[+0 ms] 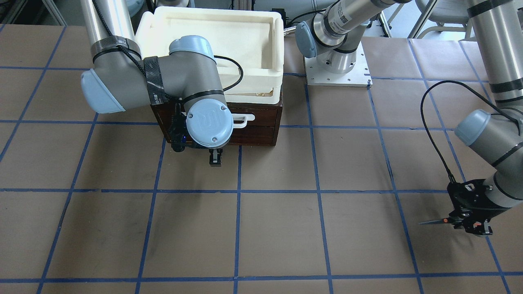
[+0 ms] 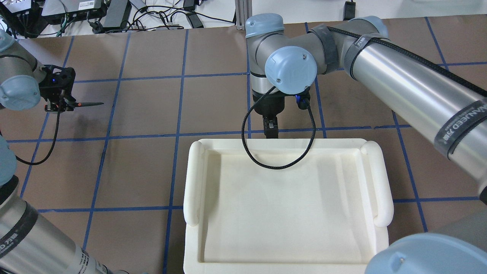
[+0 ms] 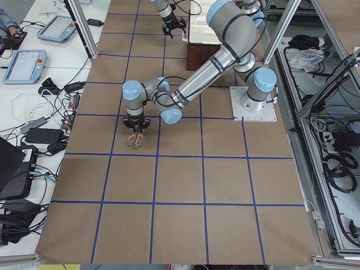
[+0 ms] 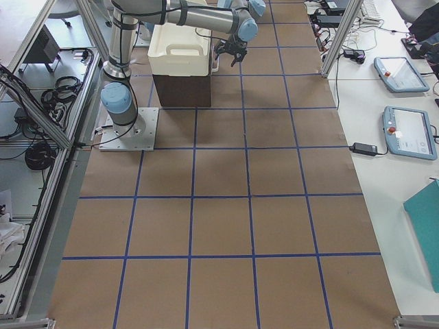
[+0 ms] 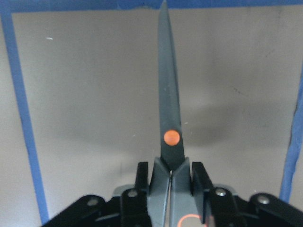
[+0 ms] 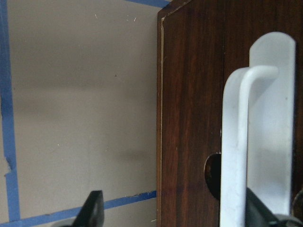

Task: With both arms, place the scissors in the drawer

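1. Left gripper (image 1: 470,222) is clamped on the handles of the scissors (image 1: 437,221), well off to the side of the drawer (image 1: 261,118). The blades are held level over the table (image 1: 286,237).
2. Right gripper (image 1: 215,157) is spread just in front of the drawer. Its fingers (image 6: 94,210) stand either side of the white handle (image 6: 236,165) without pinching it.
3. The scissors' long axis points across toward the drawer's side of the table. The right arm (image 1: 122,81) is far nearer the drawer, so the pull looks like its job.
4. The drawer seems shut, though the right arm's wrist covers much of its front. Its inside is hidden, and the second right finger is cut off at the edge of the wrist view.
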Robot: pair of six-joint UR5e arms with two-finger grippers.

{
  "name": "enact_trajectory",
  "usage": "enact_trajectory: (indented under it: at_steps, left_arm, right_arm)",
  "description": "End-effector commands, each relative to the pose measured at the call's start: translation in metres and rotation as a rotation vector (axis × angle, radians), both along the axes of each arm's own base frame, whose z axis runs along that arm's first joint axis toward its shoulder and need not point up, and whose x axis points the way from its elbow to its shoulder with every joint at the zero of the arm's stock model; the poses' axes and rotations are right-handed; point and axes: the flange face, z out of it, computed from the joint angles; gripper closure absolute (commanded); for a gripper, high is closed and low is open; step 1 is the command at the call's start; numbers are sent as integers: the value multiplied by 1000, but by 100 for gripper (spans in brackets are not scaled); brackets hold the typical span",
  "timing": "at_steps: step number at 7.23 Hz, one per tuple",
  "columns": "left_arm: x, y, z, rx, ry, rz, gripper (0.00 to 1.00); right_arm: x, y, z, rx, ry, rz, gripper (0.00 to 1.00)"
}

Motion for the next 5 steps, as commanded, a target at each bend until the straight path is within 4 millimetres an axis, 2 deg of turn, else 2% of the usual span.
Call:
enact_trajectory:
  at_steps: [1,2,5]
  left_arm:
    - [-18,1,28,-26,7,-13,100]
    - [-29,-2,34,-30,-1,-30,100]
    - [-34,-1,34,-19,5,-9,100]
  right_arm:
    - [0,-1,-4,5,0,4,0]
    - [0,0,-4,5,-2,6,0]
    - [-1,3,-10,16,-1,9,0]
